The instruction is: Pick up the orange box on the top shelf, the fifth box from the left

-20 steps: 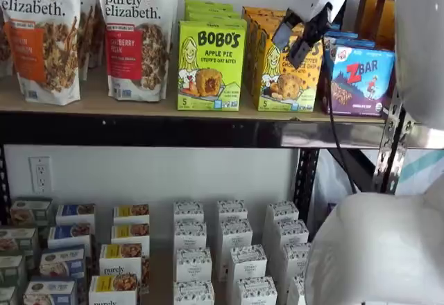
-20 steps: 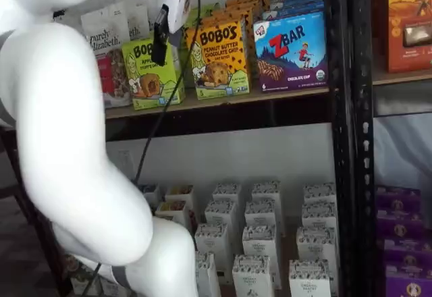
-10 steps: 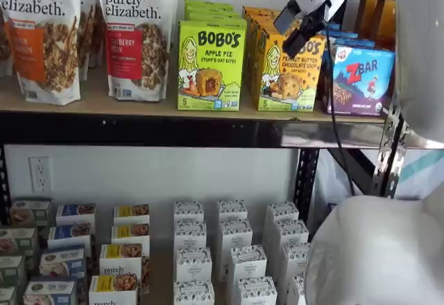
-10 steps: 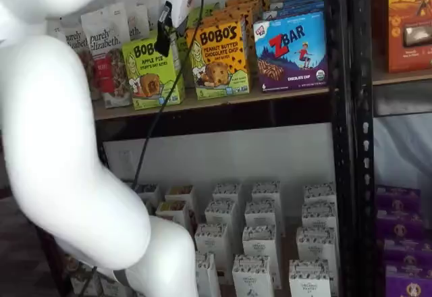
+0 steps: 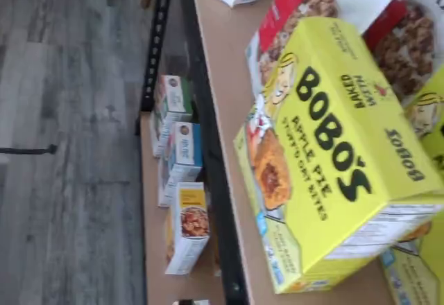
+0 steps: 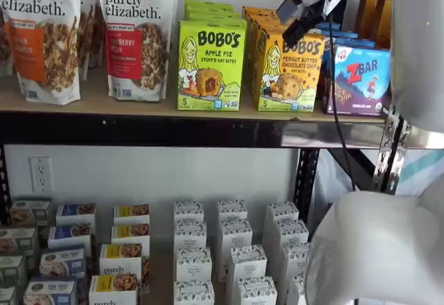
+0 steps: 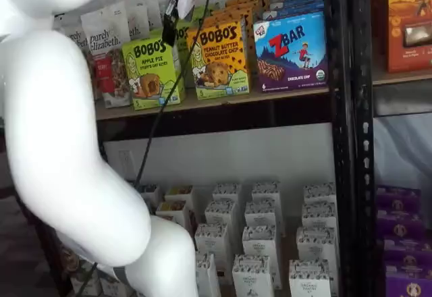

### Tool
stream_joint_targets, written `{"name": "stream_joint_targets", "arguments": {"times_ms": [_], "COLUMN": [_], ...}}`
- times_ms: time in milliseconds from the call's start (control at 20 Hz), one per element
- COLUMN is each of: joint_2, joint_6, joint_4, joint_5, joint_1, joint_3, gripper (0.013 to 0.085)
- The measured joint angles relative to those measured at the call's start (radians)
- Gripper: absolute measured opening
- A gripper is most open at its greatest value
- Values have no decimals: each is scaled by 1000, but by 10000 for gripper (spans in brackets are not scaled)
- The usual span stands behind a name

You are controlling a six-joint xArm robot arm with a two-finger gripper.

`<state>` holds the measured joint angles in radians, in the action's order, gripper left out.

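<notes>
Clearly the gripper hangs wide apart, empty, before the orange box.

The orange box stands upright on the top shelf, between the lime-green Bobo's Apple Pie box at its 9 o'clock and the blue ZBar box at its 3 o'clock. The gripper, fingers parted, hangs at the orange box's 12 o'clock, in front of its top edge.
</notes>
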<state>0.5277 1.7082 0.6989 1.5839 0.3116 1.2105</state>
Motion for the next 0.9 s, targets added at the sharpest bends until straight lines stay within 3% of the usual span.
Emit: {"name": "stream_joint_targets", "arguments": {"times_ms": [300, 550, 900], "joint_2": [-23, -46, -67], "joint_6": [-7, -21, -35], "joint_4": [-16, -60, -65], "joint_5": [-69, -133, -170], "joint_1": [-24, -62, -84], "joint_3": [17, 34, 51], "gripper": [850, 850, 850]}}
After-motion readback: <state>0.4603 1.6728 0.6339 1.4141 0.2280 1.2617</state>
